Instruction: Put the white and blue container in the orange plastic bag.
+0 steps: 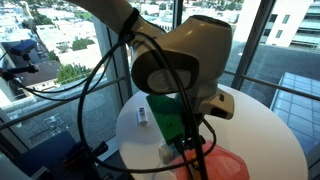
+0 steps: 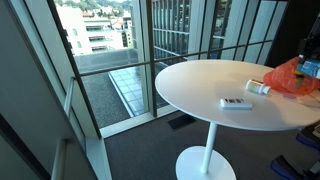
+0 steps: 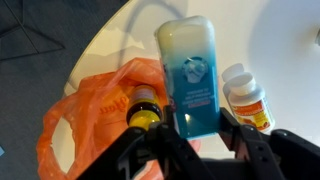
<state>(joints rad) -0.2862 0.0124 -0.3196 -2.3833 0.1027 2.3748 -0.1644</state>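
Note:
In the wrist view my gripper [image 3: 197, 125] is shut on the white and blue container [image 3: 192, 60], one finger on each side of its lower part. The container has a pale top and a teal-blue label. It hangs just right of the crinkled orange plastic bag [image 3: 95, 110], over the white table. The bag also shows in both exterior views [image 1: 228, 165] [image 2: 287, 76], lying on the table. In an exterior view the arm [image 1: 185, 60] hides the gripper.
A dark bottle with a yellow cap [image 3: 143, 108] lies on the bag. A white bottle with an orange label [image 3: 247, 95] lies to the right of the container. A slim white item with a dark mark [image 2: 236, 102] lies on the round white table [image 2: 200, 85], whose edge is near.

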